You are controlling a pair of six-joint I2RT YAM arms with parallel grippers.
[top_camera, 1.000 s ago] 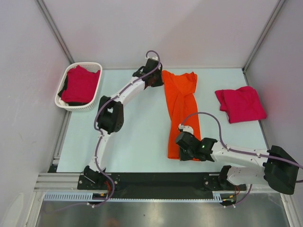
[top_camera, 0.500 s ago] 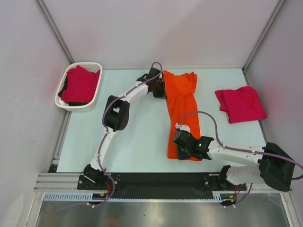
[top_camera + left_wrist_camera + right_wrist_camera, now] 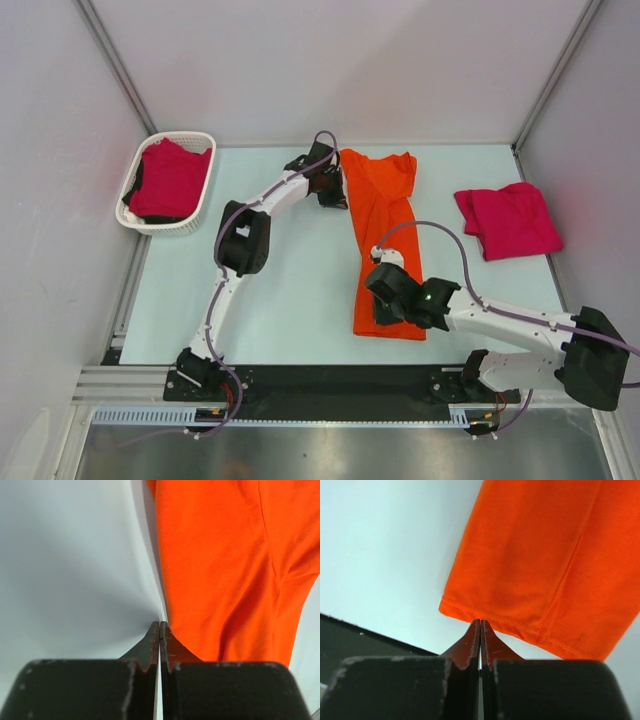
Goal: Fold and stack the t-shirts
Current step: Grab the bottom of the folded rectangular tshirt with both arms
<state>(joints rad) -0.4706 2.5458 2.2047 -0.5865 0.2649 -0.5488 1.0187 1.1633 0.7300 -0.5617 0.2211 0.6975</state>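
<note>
A bright orange t-shirt (image 3: 383, 215) lies folded into a long strip down the middle of the table. My left gripper (image 3: 338, 194) is shut at the strip's far left edge. In the left wrist view its tips (image 3: 159, 624) meet the cloth's border (image 3: 225, 570) with nothing between them. My right gripper (image 3: 380, 320) is shut at the near hem. The right wrist view shows its tips (image 3: 480, 621) just short of the stitched hem (image 3: 545, 555). A crimson-pink t-shirt (image 3: 508, 220) lies folded at the right. Another (image 3: 168, 180) sits in the basket.
The white lattice basket (image 3: 180, 137) stands at the far left corner of the table. Grey walls close in the table on three sides. The black base rail (image 3: 330, 378) runs along the near edge, just behind my right gripper.
My left gripper came nearer along the orange shirt's left edge. The right gripper shifted slightly away from the rail at the hem. Both stayed shut.
</note>
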